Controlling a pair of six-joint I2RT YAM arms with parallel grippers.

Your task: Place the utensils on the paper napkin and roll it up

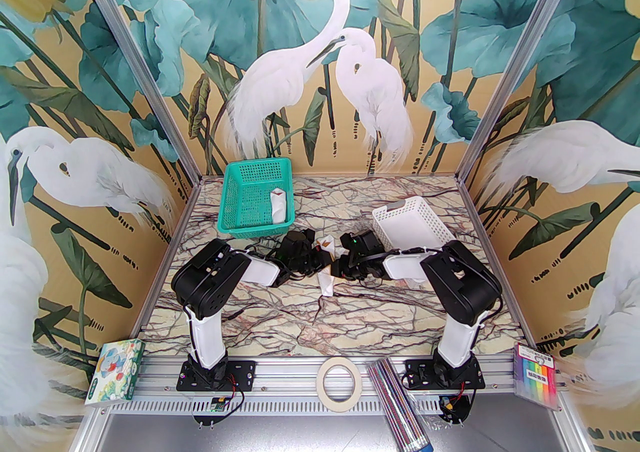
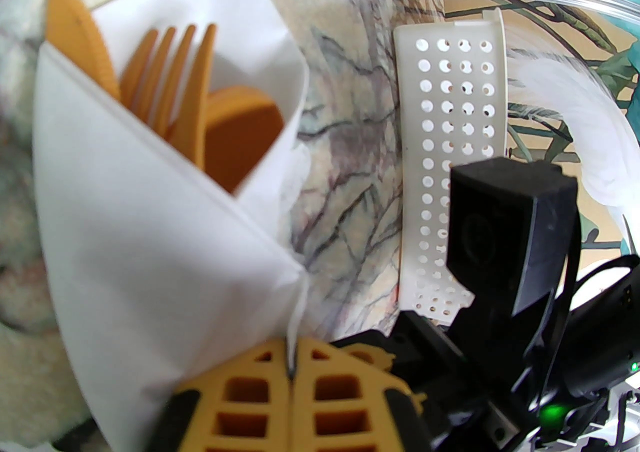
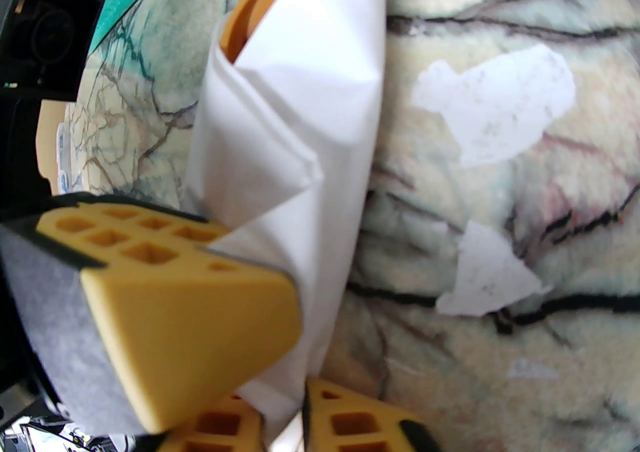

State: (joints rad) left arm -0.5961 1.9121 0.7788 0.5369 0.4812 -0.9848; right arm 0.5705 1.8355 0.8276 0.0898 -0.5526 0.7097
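Pinching rolled paper napkin [image 2: 150,250] edge, left gripper [image 2: 291,365] tight; right gripper [image 3: 282,415] narrow, clamping same roll; utensils [image 2: 185,84] poking from top

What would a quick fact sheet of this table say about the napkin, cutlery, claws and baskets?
paper napkin: rolled into a cone, mid-table
utensils: orange tips poke from the roll's open end
left gripper: shut on a napkin fold
right gripper: shut on the roll, away from the tips
green basket: far left, holds a second white roll
white basket: far right
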